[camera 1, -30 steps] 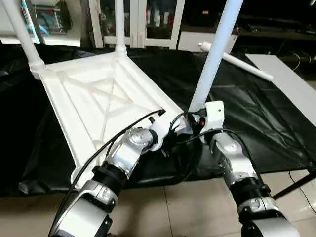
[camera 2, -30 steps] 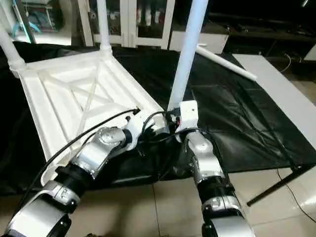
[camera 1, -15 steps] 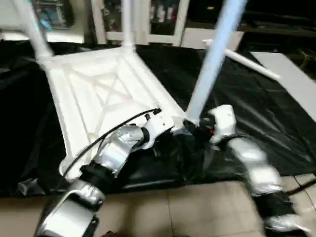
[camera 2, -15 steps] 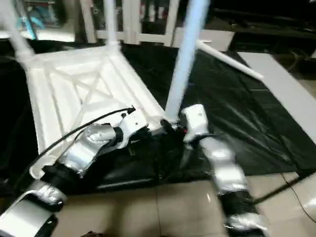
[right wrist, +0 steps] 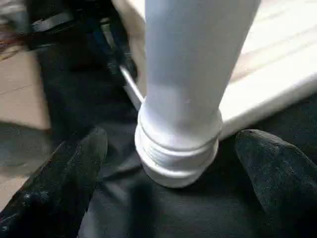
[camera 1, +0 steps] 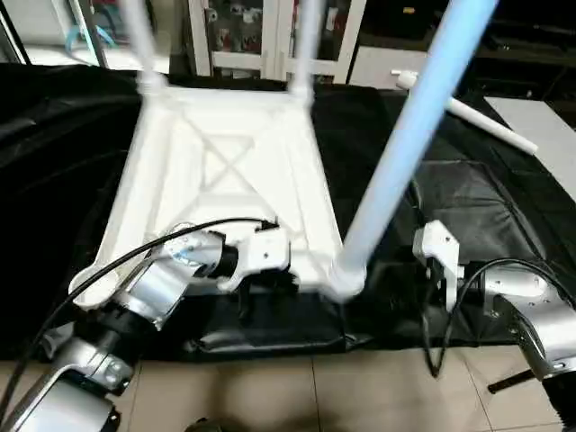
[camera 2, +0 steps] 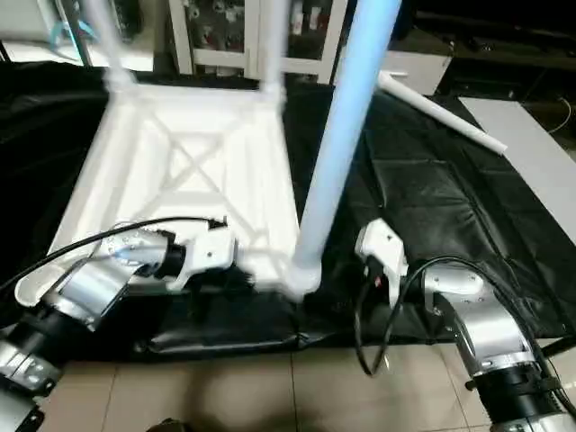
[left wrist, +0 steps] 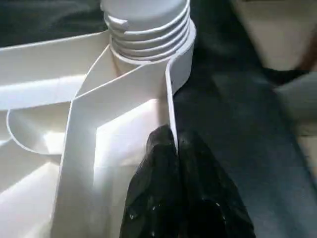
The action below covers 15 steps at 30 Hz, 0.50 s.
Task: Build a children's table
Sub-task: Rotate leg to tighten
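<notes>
The white tabletop (camera 1: 225, 180) lies underside up on a black cloth, its X ribs showing. Two legs (camera 1: 144, 45) (camera 1: 304, 45) stand in the far corner sockets. A third leg (camera 1: 405, 153) rises from the near right socket (camera 1: 342, 279), its ribbed end (left wrist: 148, 34) seated there. The last leg (camera 1: 477, 117) lies loose on the cloth at the far right. My left gripper (left wrist: 171, 139) is shut on the tabletop's thin rim beside that near socket. My right gripper (right wrist: 173, 148) is open, its fingers (right wrist: 74, 173) wide on either side of the third leg and apart from it.
The black cloth (camera 1: 486, 207) covers the work table, whose front edge meets a tiled floor (camera 1: 315, 396). A white board (camera 1: 549, 135) lies at the far right. Glass-fronted cabinets (camera 1: 243, 36) stand behind the table.
My right gripper has opened, let go of the near leg's base and drawn back to the right. The left gripper stays shut on the rim. The camera has shifted.
</notes>
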{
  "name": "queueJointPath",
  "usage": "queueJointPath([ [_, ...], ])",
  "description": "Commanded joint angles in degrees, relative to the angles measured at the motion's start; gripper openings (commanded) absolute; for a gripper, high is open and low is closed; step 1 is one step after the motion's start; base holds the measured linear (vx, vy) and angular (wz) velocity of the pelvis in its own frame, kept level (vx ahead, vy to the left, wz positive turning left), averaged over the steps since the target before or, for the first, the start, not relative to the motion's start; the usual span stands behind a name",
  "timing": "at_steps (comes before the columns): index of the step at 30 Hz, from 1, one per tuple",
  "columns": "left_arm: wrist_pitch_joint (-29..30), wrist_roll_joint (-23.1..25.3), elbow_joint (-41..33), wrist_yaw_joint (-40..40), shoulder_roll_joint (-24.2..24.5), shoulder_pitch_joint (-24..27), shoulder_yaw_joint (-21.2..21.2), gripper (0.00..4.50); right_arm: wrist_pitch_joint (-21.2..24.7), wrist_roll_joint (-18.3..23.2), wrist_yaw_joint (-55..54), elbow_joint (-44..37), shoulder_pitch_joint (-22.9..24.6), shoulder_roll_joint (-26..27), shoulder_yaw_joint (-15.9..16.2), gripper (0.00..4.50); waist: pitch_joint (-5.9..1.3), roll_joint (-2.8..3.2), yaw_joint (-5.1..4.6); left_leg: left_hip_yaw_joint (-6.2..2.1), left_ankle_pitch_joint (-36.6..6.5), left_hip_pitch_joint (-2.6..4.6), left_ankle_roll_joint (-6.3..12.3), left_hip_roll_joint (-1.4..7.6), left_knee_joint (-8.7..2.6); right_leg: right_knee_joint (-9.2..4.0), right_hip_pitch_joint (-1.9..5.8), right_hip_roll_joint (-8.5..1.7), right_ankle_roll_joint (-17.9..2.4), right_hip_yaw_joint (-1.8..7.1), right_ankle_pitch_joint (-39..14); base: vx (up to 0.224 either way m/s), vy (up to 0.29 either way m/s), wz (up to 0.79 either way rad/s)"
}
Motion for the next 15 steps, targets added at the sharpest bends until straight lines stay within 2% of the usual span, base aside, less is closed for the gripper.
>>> queueJointPath([
  [1,1.1,2.0,1.0,-5.2,0.1,2.8,-7.4,0.0,0.3,0.7,1.9,-0.8,-0.5,-0.7,0.6,4.48,-2.86,0.4,-0.25,-0.56,-12.7,1.43,2.35,2.3,-3.79,-3.17,1.94,-2.95,-13.4,2.42,-7.9,0.0,0.0,0.0],
  [2,1.6,1.8,0.2,-6.2,0.5,3.0,-7.6,0.0,0.5,0.8,2.6,-0.4,-1.0,-0.3,0.9,4.48,-2.77,0.42,-0.24,-0.54,-13.6,1.46,1.85,2.3,-3.86,-3.31,1.83,-2.93,-13.1,2.47,-9.1,0.0,0.0,0.0],
  [3,2.0,1.7,-0.5,-6.9,0.8,3.1,-7.7,0.0,0.0,0.7,3.5,0.6,-1.8,0.4,1.4,4.48,-2.7,0.16,-0.22,-0.49,-15.4,1.65,1.13,2.31,-3.92,-3.5,1.54,-2.96,-12.5,2.56,-11.4,0.0,0.0,0.0],
  [4,2.2,1.8,-0.9,-7.3,1.0,3.1,-7.7,0.0,-0.7,0.2,4.2,1.9,-2.8,1.1,2.0,4.48,-2.61,0.12,-0.38,-0.58,-16.5,1.5,0.63,2.19,-4.03,-3.6,1.46,-2.96,-11.9,2.65,-13.6,-0.062,0.014,0.03],
  [5,2.2,1.9,-1.0,-7.3,1.0,3.1,-7.6,0.0,-1.1,-0.1,4.4,2.4,-3.2,1.4,2.2,4.48,-2.6,0.11,-0.38,-0.62,-16.8,1.48,0.38,2.21,-4.09,-3.7,1.44,-3.01,-11.5,2.7,-14.4,0.0,0.0,0.0],
  [6,2.2,2.1,-1.0,-7.2,1.0,3.1,-7.5,0.0,-1.6,-0.5,4.8,3.1,-3.7,1.5,2.7,4.48,-2.64,-0.15,-0.37,-0.55,-16.8,1.64,0.17,2.21,-4.01,-3.82,1.27,-3.01,-11.0,2.81,-14.9,0.0,0.0,0.0],
  [7,2.1,2.3,-1.0,-7.1,1.1,3.0,-7.5,0.0,-2.2,-1.0,5.2,3.8,-4.2,1.5,3.3,4.48,-2.63,-0.02,-0.27,-0.48,-16.7,1.73,0.27,2.17,-3.92,-3.83,1.12,-2.98,-10.9,2.93,-15.0,0.0,0.0,0.0],
  [9,2.1,2.5,-0.9,-6.7,1.2,2.9,-7.2,0.0,-3.5,-2.1,6.3,4.9,-4.9,1.4,4.4,4.32,-2.7,-0.48,-0.39,-0.56,-15.7,1.25,0.41,2.05,-3.9,-3.72,1.45,-2.97,-10.3,3.0,-15.1,0.0,0.0,0.0],
  [10,2.1,2.5,-0.8,-6.7,1.3,2.8,-7.1,0.0,-4.3,-2.6,6.8,5.3,-5.2,1.3,4.8,4.22,-2.76,-0.3,-0.37,-0.58,-14.8,1.18,0.64,2.04,-3.86,-3.6,1.44,-3.0,-10.2,3.02,-14.5,0.0,0.0,0.0],
  [15,2.6,2.8,-1.1,-6.5,1.7,2.8,-7.1,0.0,-6.3,-4.3,9.5,7.3,-6.4,0.8,6.3,3.97,-3.02,-0.44,-0.58,-0.51,-12.5,1.08,1.66,1.91,-3.58,-3.14,1.6,-2.74,-11.0,2.92,-10.8,0.0,0.0,0.0],
])
